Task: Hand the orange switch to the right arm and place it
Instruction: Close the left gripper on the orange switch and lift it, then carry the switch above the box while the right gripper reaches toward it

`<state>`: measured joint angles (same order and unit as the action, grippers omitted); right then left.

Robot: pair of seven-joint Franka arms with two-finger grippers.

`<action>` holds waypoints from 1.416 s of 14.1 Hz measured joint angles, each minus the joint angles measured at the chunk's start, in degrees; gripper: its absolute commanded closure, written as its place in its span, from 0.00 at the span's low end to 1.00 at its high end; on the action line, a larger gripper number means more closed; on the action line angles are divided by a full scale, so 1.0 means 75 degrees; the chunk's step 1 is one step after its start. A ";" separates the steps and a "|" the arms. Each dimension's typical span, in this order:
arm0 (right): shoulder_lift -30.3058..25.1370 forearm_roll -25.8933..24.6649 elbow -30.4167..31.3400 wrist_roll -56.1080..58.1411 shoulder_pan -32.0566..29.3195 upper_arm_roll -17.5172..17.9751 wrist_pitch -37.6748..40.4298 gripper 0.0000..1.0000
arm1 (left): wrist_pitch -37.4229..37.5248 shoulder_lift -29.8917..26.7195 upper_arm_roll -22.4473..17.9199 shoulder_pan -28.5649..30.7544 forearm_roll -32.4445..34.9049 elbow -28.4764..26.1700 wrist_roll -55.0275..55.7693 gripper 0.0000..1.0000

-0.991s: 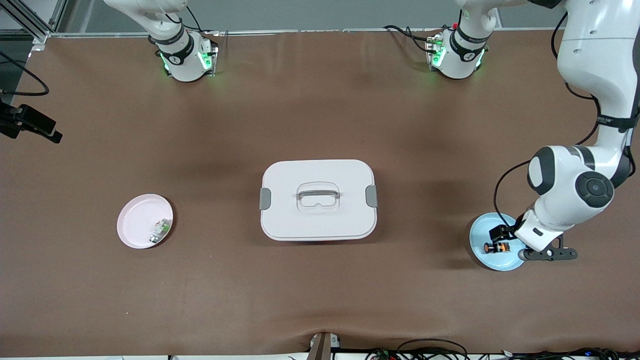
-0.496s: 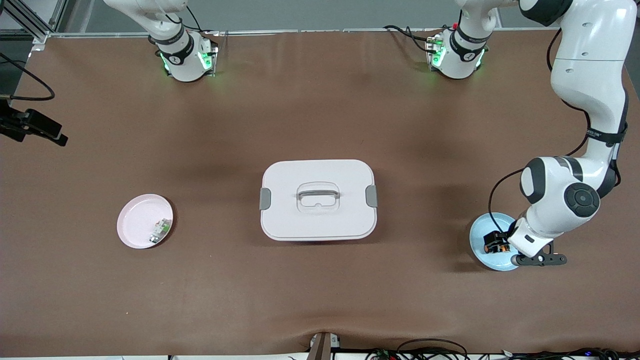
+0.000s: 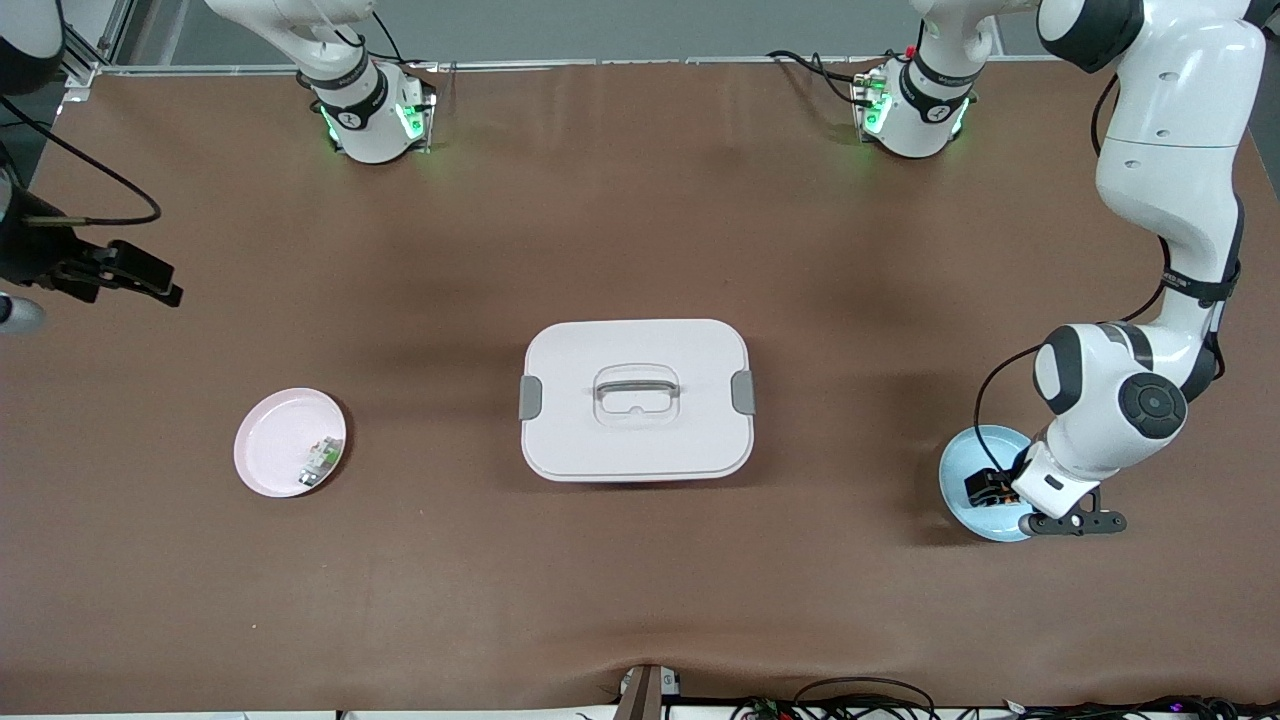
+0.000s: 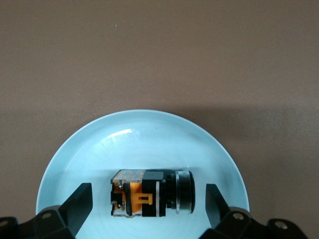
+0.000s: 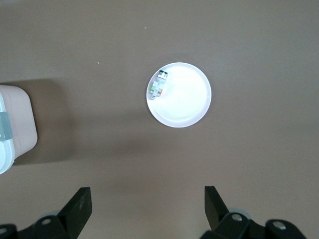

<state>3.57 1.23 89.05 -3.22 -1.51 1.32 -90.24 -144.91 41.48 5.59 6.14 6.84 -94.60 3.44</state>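
Observation:
The orange switch (image 4: 149, 194) lies on its side on the light blue plate (image 4: 139, 134), at the left arm's end of the table; in the front view the switch (image 3: 983, 487) is partly hidden by the left hand. My left gripper (image 4: 148, 196) is open and low over the plate, one finger past each end of the switch, neither touching it. It shows in the front view (image 3: 992, 488). My right gripper (image 5: 147, 199) is open and empty, up in the air over bare table at the right arm's end; its hand (image 3: 60, 262) shows at the front view's edge.
A pink plate (image 3: 275, 430) with a small white-and-green flat part (image 3: 322, 460) lies toward the right arm's end; both show in the right wrist view, plate (image 5: 187, 104) and part (image 5: 158, 83). A white lidded box (image 3: 636, 400) with a handle stands mid-table.
My left arm has come down and its gripper is now lower over the switch, covering more of it. My right arm's hand has come farther into the front view.

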 measured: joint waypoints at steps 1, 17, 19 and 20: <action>0.0084 0.0000 0.0000 -0.0002 0.0094 0.0003 -0.0006 0.00 | 0.0000 0.0017 0.0003 -0.0001 0.0000 0.0000 0.0000 0.00; 0.0345 0.1714 0.0353 -0.0911 0.1265 0.0049 -0.0033 0.00 | 0.0176 0.0128 0.0137 0.0001 -0.0025 0.0251 0.0000 1.00; 0.0353 0.2142 0.0615 -0.0931 0.1266 0.0044 -0.0265 0.00 | 0.0892 -0.0221 0.0351 0.0007 -0.0145 0.0379 0.0044 1.00; 0.0353 0.2372 0.0764 -0.0932 0.1268 0.0045 -0.0387 0.00 | 0.1370 -0.0495 0.0458 0.0000 -0.0281 0.0431 0.0082 1.00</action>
<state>6.22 19.02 94.78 -10.22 8.00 1.65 -93.15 -134.63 37.76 9.03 6.14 4.73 -91.37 4.06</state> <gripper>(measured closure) 0.000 0.278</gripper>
